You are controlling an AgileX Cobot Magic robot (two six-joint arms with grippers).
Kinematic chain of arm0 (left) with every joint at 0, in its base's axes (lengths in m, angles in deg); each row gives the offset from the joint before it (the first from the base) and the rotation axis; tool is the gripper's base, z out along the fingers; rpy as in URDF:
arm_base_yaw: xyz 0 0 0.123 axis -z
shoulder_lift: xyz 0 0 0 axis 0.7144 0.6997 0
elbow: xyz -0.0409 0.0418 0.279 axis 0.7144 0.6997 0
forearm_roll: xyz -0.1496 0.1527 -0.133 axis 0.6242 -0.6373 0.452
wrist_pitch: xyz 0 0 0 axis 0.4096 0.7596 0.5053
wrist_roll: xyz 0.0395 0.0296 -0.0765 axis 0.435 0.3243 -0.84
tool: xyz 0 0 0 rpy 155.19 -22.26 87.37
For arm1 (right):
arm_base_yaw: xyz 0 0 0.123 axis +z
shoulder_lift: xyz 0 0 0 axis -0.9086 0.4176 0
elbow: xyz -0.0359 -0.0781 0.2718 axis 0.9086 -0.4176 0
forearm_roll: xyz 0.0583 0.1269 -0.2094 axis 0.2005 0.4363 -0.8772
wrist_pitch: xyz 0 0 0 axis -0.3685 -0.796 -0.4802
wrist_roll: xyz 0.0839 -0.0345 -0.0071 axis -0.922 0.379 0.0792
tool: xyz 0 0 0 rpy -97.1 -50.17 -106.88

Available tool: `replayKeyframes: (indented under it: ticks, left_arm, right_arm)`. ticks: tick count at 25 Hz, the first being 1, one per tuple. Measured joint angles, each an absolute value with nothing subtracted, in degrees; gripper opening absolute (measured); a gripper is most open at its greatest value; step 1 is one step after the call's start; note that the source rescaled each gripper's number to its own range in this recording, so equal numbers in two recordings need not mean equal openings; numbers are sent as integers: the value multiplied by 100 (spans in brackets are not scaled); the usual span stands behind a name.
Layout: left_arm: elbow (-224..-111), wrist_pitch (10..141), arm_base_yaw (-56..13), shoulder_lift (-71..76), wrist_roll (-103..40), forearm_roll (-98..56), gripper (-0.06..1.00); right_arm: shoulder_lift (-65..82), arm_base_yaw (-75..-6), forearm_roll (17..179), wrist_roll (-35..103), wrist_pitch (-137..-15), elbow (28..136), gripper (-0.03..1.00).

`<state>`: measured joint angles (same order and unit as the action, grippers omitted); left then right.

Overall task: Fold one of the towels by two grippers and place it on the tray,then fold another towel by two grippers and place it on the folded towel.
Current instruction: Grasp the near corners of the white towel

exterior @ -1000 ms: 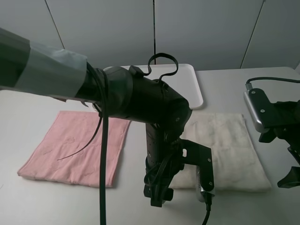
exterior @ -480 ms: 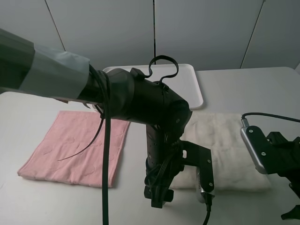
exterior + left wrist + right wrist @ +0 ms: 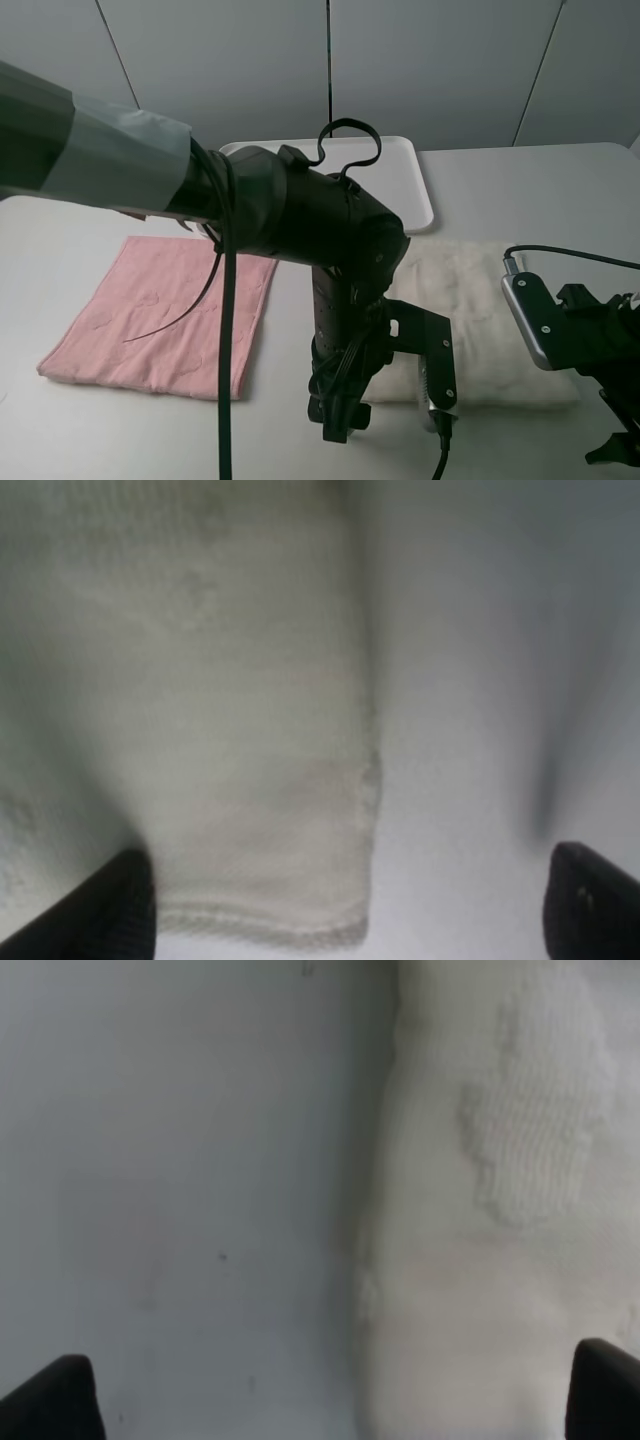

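Broadly, we see a pale grey flat tabletop (image 3: 90, 440) under everything. Over its middle looms the thick black jointed left arm (image 3: 300, 215), its upper part wrapped in grey tape and a black cable hanging down it. Next in size come the cloths. The cream-white rectangular terry towel (image 3: 480, 300) lies spread flat on the table's right half, and the pale pink rectangular terry towel (image 3: 150, 310) lies flat on the left half, well apart from it. In the high view the left arm's lower links stand between them. Behind them, toward the wall, we find the flat white rectangular plastic tray (image 3: 405, 175) with its low rim. Its near corner comes close to the cream towel's far edge, and both towels lie on the table, not on the tray. The black right arm (image 3: 600, 340), with a silver camera on its wrist, hangs low over the cream towel's near right corner. The black two-fingered left gripper (image 3: 355, 905) points down at that towel's near left corner with its fingers spread wide and gripping nothing: one fingertip (image 3: 125, 905) shows over the cloth, the other over bare table. The right gripper (image 3: 328, 1400) is spread just as wide and empty, the towel's side edge running between its tips. Whether any tip touches the surface we cannot tell.
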<state>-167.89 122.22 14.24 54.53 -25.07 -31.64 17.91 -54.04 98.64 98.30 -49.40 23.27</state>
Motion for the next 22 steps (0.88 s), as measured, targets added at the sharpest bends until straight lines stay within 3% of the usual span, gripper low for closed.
replayKeyframes:
  ticks: [17, 22]
  left_arm:
    - [-16789, 12222, 1424, 5453, -2651, -3324, 100]
    - [-16789, 12211, 1424, 5453, -2651, -3324, 100]
  right_arm:
    - [2495, -5111, 8912, 8799, -5481, 2327, 96]
    - [2543, -5111, 8481, 8383, -5661, 2327, 87]
